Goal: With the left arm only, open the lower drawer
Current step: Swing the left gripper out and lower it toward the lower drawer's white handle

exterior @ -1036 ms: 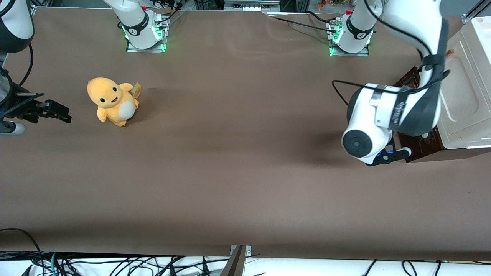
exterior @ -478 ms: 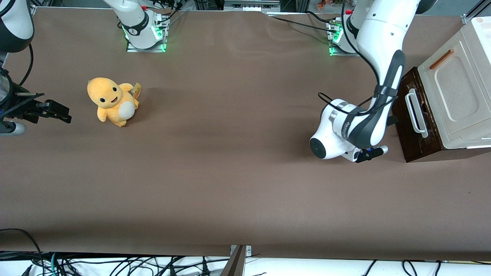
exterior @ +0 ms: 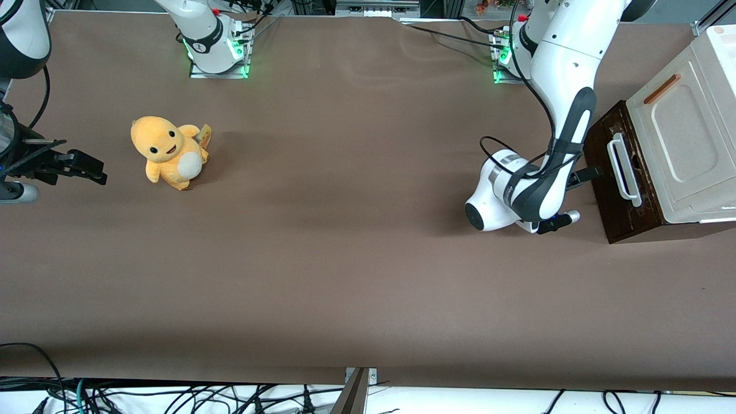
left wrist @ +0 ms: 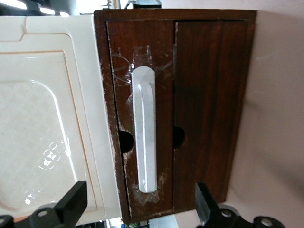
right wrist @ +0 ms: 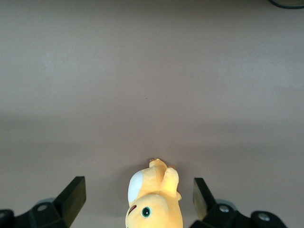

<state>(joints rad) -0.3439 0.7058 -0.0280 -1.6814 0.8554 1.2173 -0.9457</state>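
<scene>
The lower drawer [exterior: 610,190] has a dark brown front with a white loop handle [exterior: 624,170] and sits flush in its cabinet toward the working arm's end of the table. My left arm [exterior: 566,86] reaches down in front of it. Its gripper [exterior: 587,175] is level with the drawer front, a short gap from the handle and touching nothing. In the left wrist view the drawer front [left wrist: 164,71] and handle [left wrist: 144,128] take up the middle of the frame. The gripper [left wrist: 140,199] is open, its two black fingertips [left wrist: 76,197] spread wider than the handle. A second dark panel [left wrist: 211,95] without a handle lies beside the drawer.
A cream panel [exterior: 684,132] with an orange-brown bar handle [exterior: 661,89] sits above the dark front. A yellow plush toy [exterior: 167,150] stands toward the parked arm's end of the table, and shows in the right wrist view too [right wrist: 152,204]. The arm bases [exterior: 520,54] are farthest from the camera.
The left arm came down from over the cabinet and out in front of the drawer, uncovering the handle. In the last half second the gripper edged closer to the drawer front.
</scene>
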